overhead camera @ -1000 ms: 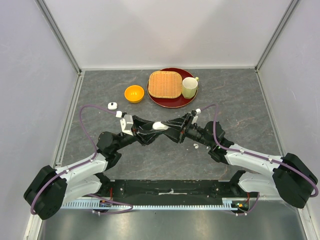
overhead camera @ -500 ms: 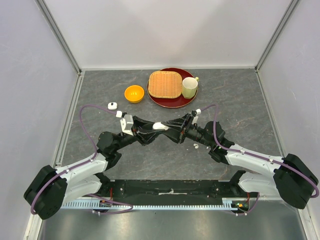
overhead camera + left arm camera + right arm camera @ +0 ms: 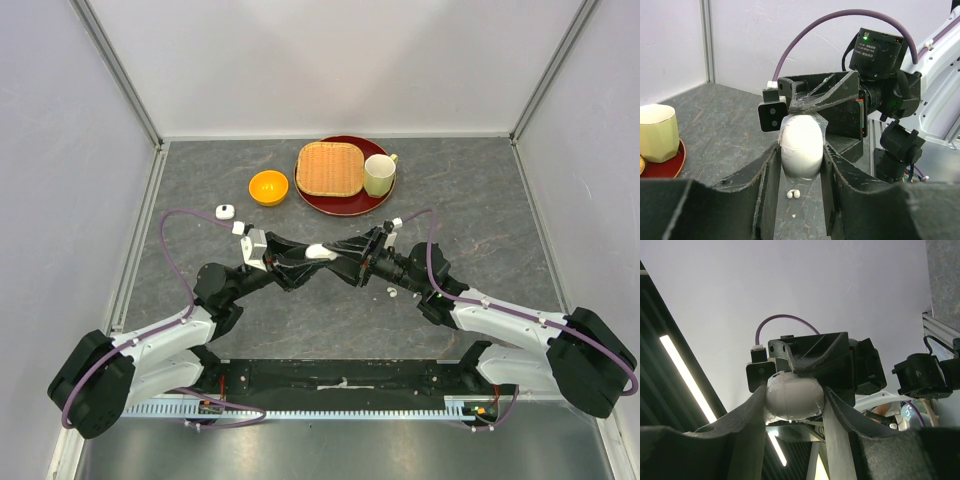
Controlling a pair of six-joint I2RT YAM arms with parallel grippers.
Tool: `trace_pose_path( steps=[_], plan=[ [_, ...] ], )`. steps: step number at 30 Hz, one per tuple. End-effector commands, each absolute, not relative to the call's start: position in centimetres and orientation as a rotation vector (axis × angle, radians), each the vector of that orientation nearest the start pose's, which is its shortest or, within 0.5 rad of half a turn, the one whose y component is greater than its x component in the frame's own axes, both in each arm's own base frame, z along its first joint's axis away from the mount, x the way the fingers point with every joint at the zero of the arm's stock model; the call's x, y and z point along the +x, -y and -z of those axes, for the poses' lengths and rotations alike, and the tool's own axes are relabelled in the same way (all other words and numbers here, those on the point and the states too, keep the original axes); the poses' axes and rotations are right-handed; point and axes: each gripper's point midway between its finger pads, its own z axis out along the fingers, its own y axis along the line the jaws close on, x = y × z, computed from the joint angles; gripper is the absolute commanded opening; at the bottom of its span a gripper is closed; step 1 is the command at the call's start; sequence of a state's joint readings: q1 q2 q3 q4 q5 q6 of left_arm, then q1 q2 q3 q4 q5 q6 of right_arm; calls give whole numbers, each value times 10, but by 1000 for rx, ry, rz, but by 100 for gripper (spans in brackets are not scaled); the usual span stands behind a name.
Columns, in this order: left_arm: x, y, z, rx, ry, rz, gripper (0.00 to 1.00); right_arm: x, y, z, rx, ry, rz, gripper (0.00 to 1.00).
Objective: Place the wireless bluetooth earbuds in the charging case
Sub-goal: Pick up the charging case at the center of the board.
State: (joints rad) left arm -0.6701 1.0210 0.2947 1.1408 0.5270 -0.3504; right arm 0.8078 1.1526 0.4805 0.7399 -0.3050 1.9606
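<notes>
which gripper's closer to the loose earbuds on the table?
Right. The earbuds lie just beside the right gripper; the left gripper sits across the charging case from them.

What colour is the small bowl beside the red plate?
The bowl is orange, clearest in the top external view.

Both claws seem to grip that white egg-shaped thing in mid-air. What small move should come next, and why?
Probably start prying the charging case open. It looks closed, held between the left gripper and the right gripper, and earbuds lie loose on the table beneath. They cannot go in until it opens.
</notes>
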Motion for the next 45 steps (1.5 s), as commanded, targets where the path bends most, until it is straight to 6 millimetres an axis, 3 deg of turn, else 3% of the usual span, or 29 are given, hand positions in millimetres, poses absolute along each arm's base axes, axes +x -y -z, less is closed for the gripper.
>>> trace_pose_path(
  steps=[1, 10, 12, 16, 19, 28, 45],
  plan=[
    [186, 279, -297, 678, -1029, 1203, 43, 189, -327, -292, 832, -1878, -2292, 5],
    [184, 279, -296, 675, -1032, 1212, 39, 188, -326, -292, 827, -1885, -2279, 5],
    [184, 279, -296, 677, -1031, 1212, 30, 188, -326, -291, 831, -1889, -2275, 5],
    [184, 280, -297, 678, -1033, 1218, 27, 188, -328, -292, 814, -1897, -2271, 6],
    [183, 281, -295, 683, -1037, 1226, 18, 188, -330, -293, 790, -1909, -2265, 6],
    [183, 282, -294, 688, -1044, 1236, 35, 188, -332, -292, 779, -1923, -2248, 6],
    [182, 286, -288, 717, -1074, 1253, 33, 189, -337, -288, 715, -1982, -2161, 6]
  ],
)
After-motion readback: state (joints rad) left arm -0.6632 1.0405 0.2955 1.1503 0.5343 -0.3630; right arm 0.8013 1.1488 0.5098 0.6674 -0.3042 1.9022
